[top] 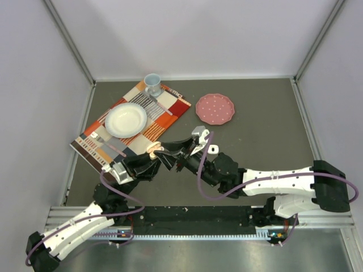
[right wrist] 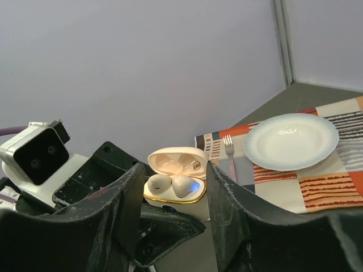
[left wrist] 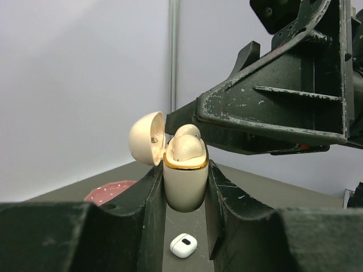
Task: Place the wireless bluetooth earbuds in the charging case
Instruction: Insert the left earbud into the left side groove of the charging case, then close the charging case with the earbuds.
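My left gripper (top: 152,157) is shut on a peach charging case (left wrist: 184,184) with a gold rim and holds it upright above the table. Its lid (left wrist: 146,137) is hinged open. Two peach earbuds (right wrist: 159,182) sit side by side in its sockets, with a blue light by the right one; they also show in the left wrist view (left wrist: 188,145). My right gripper (right wrist: 174,190) is open and empty, its fingers (right wrist: 116,209) spread just in front of the case. In the top view the right gripper (top: 181,153) meets the left one mid-table. No other earbuds show.
A closed white case (left wrist: 184,245) lies on the table below the held one, also in the top view (top: 213,149). A patterned placemat (top: 170,113) carries a white plate (top: 126,119), a fork (right wrist: 229,152) and a cup (top: 152,85). A pink dotted plate (top: 215,109) lies at the back.
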Robot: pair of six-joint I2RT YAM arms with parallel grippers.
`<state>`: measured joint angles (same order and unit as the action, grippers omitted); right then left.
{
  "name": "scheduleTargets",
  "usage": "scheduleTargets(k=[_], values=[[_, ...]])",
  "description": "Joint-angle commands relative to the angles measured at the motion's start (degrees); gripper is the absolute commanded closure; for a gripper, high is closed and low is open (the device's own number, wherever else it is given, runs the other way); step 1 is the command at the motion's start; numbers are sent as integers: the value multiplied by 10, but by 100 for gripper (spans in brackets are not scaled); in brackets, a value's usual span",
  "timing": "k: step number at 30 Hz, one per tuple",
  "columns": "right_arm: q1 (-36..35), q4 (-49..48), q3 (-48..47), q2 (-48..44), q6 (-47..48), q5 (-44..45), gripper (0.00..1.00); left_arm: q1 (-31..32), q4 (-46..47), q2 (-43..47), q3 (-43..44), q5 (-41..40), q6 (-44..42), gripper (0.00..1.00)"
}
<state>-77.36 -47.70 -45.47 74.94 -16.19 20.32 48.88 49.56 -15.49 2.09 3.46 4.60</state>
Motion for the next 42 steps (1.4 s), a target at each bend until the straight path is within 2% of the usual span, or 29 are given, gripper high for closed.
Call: scheduleTargets(k=[1, 7, 11, 17, 20, 24, 28, 32, 33, 36, 37, 41, 42], values=[[-2, 6, -29, -22, 12, 10, 52, 2, 40, 6, -31, 13, 5, 100], [-2, 8, -23, -46, 25, -3, 42, 2, 20, 9, -29, 10, 2, 100], [-2, 16, -16, -73, 30, -8, 25, 2, 8, 9, -30, 8, 1, 100], [-2, 39, -8, -98, 33, 21, 15, 2, 5, 4, -26, 11, 3, 100], [-2, 103, -26, -106, 18, 83, 12, 2, 4, -4, -26, 23, 9, 100], [12, 277, -71, -109, -21, 181, 9, 2, 1, -20, -8, 49, 23, 100], [32, 328, -68, -140, -62, 196, 6, 2, 18, -50, -8, 60, 30, 100], [89, 363, -22, -207, -133, 123, 4, 2, 5, -60, 2, 70, 26, 100], [149, 391, -23, -218, -200, 36, 3, 2, 5, -61, 3, 76, 29, 100], [240, 463, -32, -233, -254, -112, 1, 2, 11, -65, 7, 94, 35, 100], [276, 491, -39, -233, -252, -127, 1, 2, 11, -69, 11, 99, 37, 100], [317, 622, -107, -195, -221, -171, 1, 2, 0, -82, 25, 124, 36, 100], [323, 629, -115, -186, -220, -197, 1, 2, -6, -89, 27, 129, 33, 100]])
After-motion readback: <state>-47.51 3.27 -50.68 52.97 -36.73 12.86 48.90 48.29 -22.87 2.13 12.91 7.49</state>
